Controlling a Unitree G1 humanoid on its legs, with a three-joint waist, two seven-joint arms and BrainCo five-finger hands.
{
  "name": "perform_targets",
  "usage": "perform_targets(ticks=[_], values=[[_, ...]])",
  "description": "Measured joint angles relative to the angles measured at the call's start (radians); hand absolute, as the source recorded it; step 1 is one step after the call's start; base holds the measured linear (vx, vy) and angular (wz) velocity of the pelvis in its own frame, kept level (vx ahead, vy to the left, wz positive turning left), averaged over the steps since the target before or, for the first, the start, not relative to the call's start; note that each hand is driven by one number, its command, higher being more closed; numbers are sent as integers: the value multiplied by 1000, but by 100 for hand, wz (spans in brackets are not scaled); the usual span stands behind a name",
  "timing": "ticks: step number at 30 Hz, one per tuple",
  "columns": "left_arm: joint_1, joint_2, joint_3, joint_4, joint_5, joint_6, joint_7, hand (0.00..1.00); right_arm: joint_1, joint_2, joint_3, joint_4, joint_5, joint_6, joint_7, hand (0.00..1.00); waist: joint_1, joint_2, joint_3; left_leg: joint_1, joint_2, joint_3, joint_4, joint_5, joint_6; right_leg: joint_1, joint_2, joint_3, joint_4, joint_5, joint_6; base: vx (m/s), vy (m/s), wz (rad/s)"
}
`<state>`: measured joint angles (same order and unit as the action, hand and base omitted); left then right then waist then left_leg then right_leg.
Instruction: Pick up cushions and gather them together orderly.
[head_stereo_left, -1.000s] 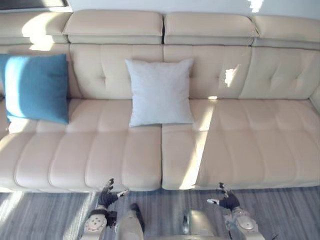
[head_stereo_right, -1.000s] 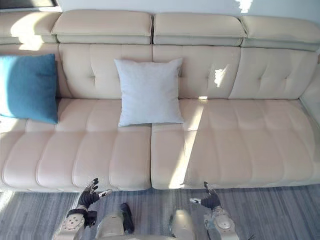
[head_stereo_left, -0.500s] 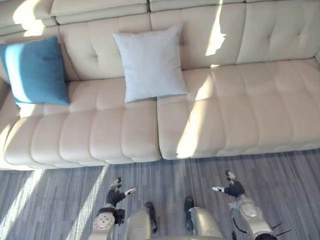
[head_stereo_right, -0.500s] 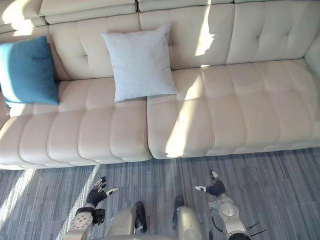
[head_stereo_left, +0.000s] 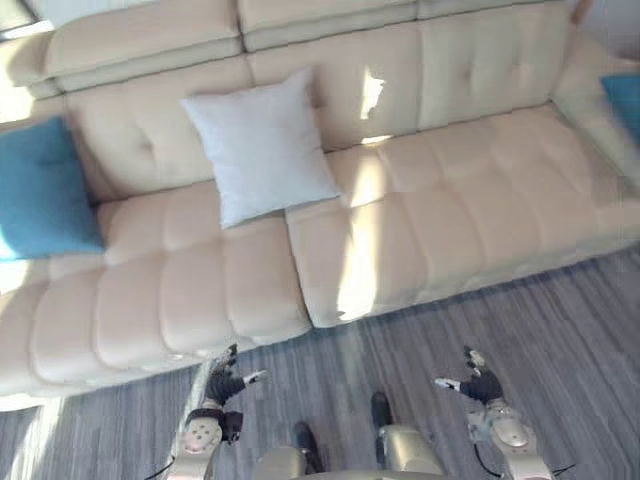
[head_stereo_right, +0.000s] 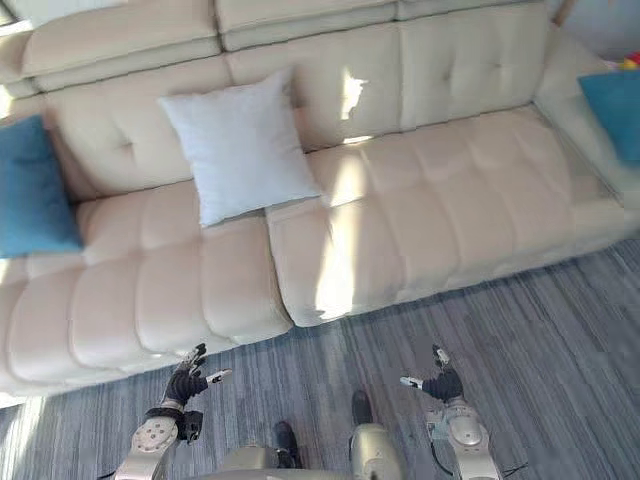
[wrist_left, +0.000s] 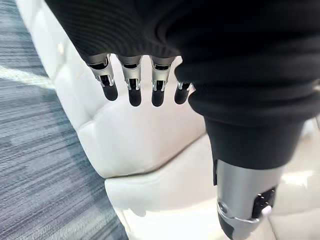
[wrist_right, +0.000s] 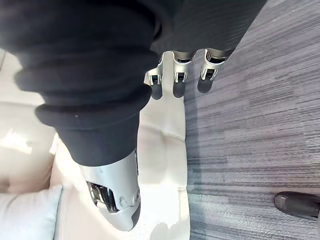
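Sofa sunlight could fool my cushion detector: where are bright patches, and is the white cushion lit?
Left eye view: a sunlit stripe crosses the sofa seat right of the white cushion, a smaller patch on the backrest; the cushion sits outside both. Left wrist view: the sofa glares.

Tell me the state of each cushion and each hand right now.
White cushion: upright, leaning against the back of the sofa, unheld.
Left blue cushion: upright against the backrest, unheld.
Right blue cushion: at the far right end, partly cut off.
Left hand: open, empty, above the floor.
Right hand: open, empty, above the floor.
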<state>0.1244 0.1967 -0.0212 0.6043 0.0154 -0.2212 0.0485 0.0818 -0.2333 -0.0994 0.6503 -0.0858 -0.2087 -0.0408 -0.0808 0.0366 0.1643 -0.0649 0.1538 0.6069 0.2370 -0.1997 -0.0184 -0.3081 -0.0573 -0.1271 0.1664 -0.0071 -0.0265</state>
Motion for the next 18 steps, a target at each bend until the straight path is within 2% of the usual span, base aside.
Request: perform_targets(ticks=[1, 3, 4, 5, 6, 7, 9, 10, 11, 12, 13, 14, 15, 16, 18], values=[[-7, 2, -18, -13, 0, 0, 0, 0, -9, 4, 4, 1, 1, 1, 1, 0, -9, 3, 1, 23, 22, 81, 14, -18, -11, -10, -62, -209, 47, -33, -48, -18, 33, -186], [-8, 3, -22, -17, 0, 0, -1, 0, -17, 6, 24, 2, 0, 0, 1, 0, -11, 0, 0, 67, 48, 190, 27, -40, -32, -3, -135, -441, 110, -69, -103, 52, -30, -191], [-9, 4, -23, -17, -1, 0, -1, 0, -24, 10, 29, 3, 0, 0, 1, 0, -12, -3, -2, 94, 58, 257, 33, -50, -44, 7, -171, -555, 145, -78, -116, 112, -122, -245], [-10, 8, -25, -17, -1, 1, -2, 0, -32, 11, 28, 4, 0, 0, 0, 0, -10, -6, -5, 127, 67, 334, 46, -64, -64, 17, -198, -647, 178, -74, -112, 155, -169, -235], [-17, 12, -29, -15, -1, 3, -3, 0, -37, 10, 24, 4, 0, 0, -1, 0, -13, -4, -3, 145, 71, 366, 57, -75, -82, 5, -192, -640, 191, -70, -91, 163, -184, -222], [-31, 15, -41, -13, -1, 10, -5, 0, -34, 8, 14, 4, -1, 1, -2, 0, -18, 0, -2, 162, 82, 385, 79, -79, -89, -17, -165, -577, 214, -81, -78, 196, -208, -181], [-82, 4, -54, -11, -3, 18, -7, 0, -7, -2, 1, 4, -1, 14, -1, 0, -22, 4, -2, 180, 173, 382, 273, -82, -93, -30, -105, -471, 247, -120, -79, 259, -213, -185], [-88, -10, -55, -11, -6, 16, -6, 0, -10, -14, 2, 4, -1, 21, -2, 0, -12, 21, -6, 161, 262, 334, 462, -57, -51, -21, -54, -401, 245, -142, -88, 259, -135, -180], [-86, -15, -56, -10, -8, 15, -3, 0, -17, -19, 3, 5, 0, 22, -5, 0, -11, 30, -4, 145, 298, 281, 553, -37, -11, -9, -25, -364, 238, -151, -97, 279, -61, -232], [-82, -26, -68, -5, -17, 16, -2, 0, -44, -29, 26, 14, 3, 23, -20, 0, -10, 38, -1, 56, 284, 80, 695, -75, -43, 15, 24, -275, 217, -153, -103, 220, -11, -184], [-80, -33, -74, -5, -25, 16, 0, 0, -52, -32, 30, 18, 5, 23, -24, 0, -10, 38, 1, 17, 255, 5, 721, -89, -57, 28, 32, -245, 207, -153, -103, 260, 16, -210], [-71, -49, -86, -8, -29, 16, 0, 0, -55, -32, 37, 25, 7, 23, -28, 0, 10, 37, 0, -34, 200, -92, 709, -105, -60, 59, 40, -191, 185, -152, -105, 248, 65, -174], [-51, -61, -91, -18, -45, 13, 2, 0, -55, -32, 52, 29, 7, 23, -31, 0, 36, 31, 3, -77, 158, -141, 662, -113, -46, 88, 45, -130, 164, -159, -94, 264, 87, -166], [-42, -65, -91, -21, -46, 12, 3, 0, -55, -31, 63, 29, 7, 23, -32, 0, 43, 30, 5, -108, 143, -167, 636, -114, -44, 104, 46, -114, 149, -159, -93, 294, 121, -134], [-11, -67, -89, -35, -46, 12, 15, 0, -55, -22, 93, 30, 7, 23, -35, 0, 57, 39, 10, -241, 74, -307, 485, -106, -56, 166, 39, -65, 88, -166, -81, 340, 182, -92]])
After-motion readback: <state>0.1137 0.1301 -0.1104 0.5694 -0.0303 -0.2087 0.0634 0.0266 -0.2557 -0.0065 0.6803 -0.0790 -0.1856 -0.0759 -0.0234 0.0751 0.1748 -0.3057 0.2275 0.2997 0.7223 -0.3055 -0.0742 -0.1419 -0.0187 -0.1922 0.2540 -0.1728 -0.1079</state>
